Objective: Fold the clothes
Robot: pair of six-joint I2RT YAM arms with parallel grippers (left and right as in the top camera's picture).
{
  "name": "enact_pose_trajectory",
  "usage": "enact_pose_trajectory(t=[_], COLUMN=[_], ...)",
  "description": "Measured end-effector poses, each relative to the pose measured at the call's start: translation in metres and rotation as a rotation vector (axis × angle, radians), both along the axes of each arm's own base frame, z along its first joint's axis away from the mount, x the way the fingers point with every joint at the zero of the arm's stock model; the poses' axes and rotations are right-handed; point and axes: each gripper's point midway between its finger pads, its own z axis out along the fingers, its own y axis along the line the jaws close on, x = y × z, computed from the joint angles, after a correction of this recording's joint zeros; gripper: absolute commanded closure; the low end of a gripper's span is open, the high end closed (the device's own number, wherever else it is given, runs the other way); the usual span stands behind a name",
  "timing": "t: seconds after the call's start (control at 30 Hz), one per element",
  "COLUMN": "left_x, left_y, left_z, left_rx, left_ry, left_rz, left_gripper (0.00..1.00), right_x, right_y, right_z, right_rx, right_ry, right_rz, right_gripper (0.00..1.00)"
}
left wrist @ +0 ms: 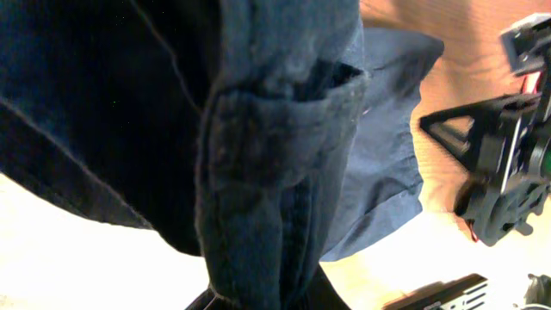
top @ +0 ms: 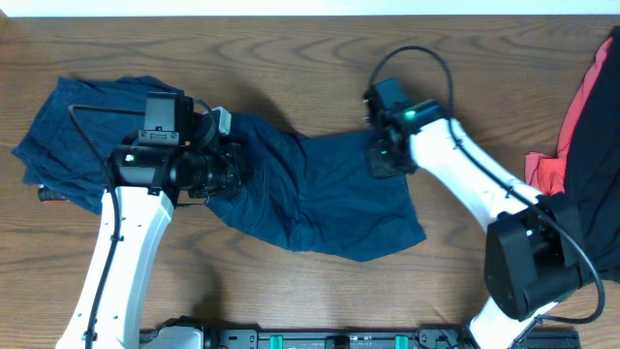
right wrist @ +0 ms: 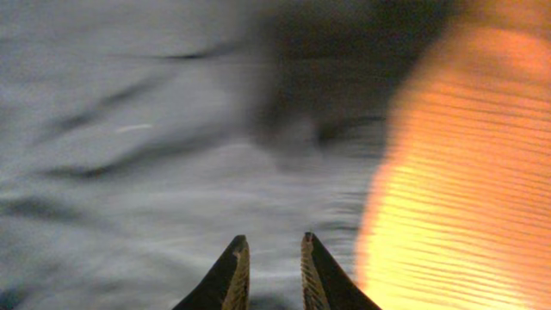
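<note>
Navy shorts (top: 320, 194) — wood-grain brown table (top: 291, 48)

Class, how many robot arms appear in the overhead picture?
2: the left arm rises from bottom left over the navy fabric; the right arm comes from bottom right to the fabric's top edge.

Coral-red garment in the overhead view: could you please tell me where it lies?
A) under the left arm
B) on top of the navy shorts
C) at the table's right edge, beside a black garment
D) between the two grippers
C: the coral-red garment lies at the right edge of the table, against the black garment, well apart from the navy shorts in the middle.
</note>
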Motion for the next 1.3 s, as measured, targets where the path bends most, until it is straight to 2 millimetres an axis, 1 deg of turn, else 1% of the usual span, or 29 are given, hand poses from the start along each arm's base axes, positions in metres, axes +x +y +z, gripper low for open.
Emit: enact_pose_trajectory(t=[0.03, 0.1, 0.2, 0.3, 0.37, 0.47, 0.67, 0.7, 0.73, 0.77, 0.8, 0.87, 0.9, 0.93, 0.97, 1.07, 1.13, 1.17, 1.2, 1.23, 1.3], left_x=[0.000, -0.001, 0.001, 0.004, 0.006, 0.009, 0.012, 0.012, 0.011, 0.010, 0.010, 0.009, 0.008, 0.006, 0.005, 0.008, 0.014, 0.016, 0.020, 0.023, 0.027], left_y=[-0.002, -0.006, -0.013, -0.025, -0.036, -0.060, -0.128, -0.141, -0.152, -0.164, -0.176, -0.197, -0.205, -0.211, -0.214, -0.211, -0.201, -0.195, -0.186, -0.178, -0.159], left_z=[0.000, 0.001, 0.002, 0.004, 0.005, 0.003, -0.009, -0.011, -0.014, -0.017, -0.020, -0.023, -0.024, -0.025, -0.025, -0.024, -0.021, -0.019, -0.016, -0.013, -0.007], left_rx=[-0.001, -0.001, -0.006, -0.020, -0.035, -0.063, -0.136, -0.149, -0.161, -0.170, -0.184, -0.210, -0.221, -0.229, -0.232, -0.239, -0.235, -0.231, -0.226, -0.219, -0.192], left_ry=[-0.002, -0.006, -0.021, -0.037, -0.041, -0.034, -0.011, -0.011, -0.009, -0.008, -0.007, -0.016, -0.021, -0.021, -0.020, -0.017, -0.022, -0.026, -0.039, -0.046, -0.061], left_rz=[-0.005, -0.018, -0.035, -0.046, -0.053, -0.068, -0.122, -0.133, -0.145, -0.161, -0.172, -0.195, -0.208, -0.216, -0.221, -0.206, -0.186, -0.175, -0.165, -0.153, -0.118], left_gripper=[0.94, 0.94, 0.94, 0.94, 0.94, 0.94, 0.94, 0.91, 0.83, 0.70, 0.65, 0.61, 0.56, 0.46, 0.41, 0.40, 0.40, 0.40, 0.40, 0.40, 0.40], right_x=[0.001, -0.003, -0.014, -0.024, -0.021, -0.022, -0.023, -0.023, -0.023, -0.023, -0.023, -0.025, -0.026, -0.028, -0.031, -0.046, -0.051, -0.049, -0.044, -0.040, -0.027], right_y=[-0.010, -0.025, -0.034, -0.034, -0.032, -0.030, -0.028, -0.027, -0.027, -0.027, -0.026, -0.026, -0.027, -0.028, -0.030, -0.043, -0.054, -0.059, -0.067, -0.070, -0.074], right_z=[-0.005, -0.021, -0.046, -0.065, -0.065, -0.065, -0.065, -0.065, -0.065, -0.065, -0.065, -0.065, -0.065, -0.064, -0.064, -0.061, -0.051, -0.043, -0.026, -0.014, 0.025], right_rx=[-0.016, -0.036, -0.042, -0.035, -0.026, -0.016, -0.021, -0.022, -0.022, -0.022, -0.022, -0.024, -0.026, -0.028, -0.034, -0.073, -0.087, -0.085, -0.077, -0.065, -0.014], right_ry=[0.001, 0.017, 0.040, 0.052, 0.021, -0.008, -0.030, -0.031, -0.032, -0.031, -0.031, -0.026, -0.023, -0.016, -0.007, 0.031, 0.028, 0.011, -0.037, -0.068, -0.179], right_rz=[-0.019, -0.046, -0.055, -0.048, -0.044, -0.040, -0.035, -0.033, -0.032, -0.033, -0.033, -0.039, -0.049, -0.067, -0.085, -0.144, -0.183, -0.201, -0.227, -0.239, -0.256], right_gripper=[0.82, 0.81, 0.80, 0.80, 0.80, 0.80, 0.80, 0.80, 0.80, 0.81, 0.80, 0.78, 0.78, 0.76, 0.75, 0.69, 0.66, 0.66, 0.65, 0.62, 0.60])
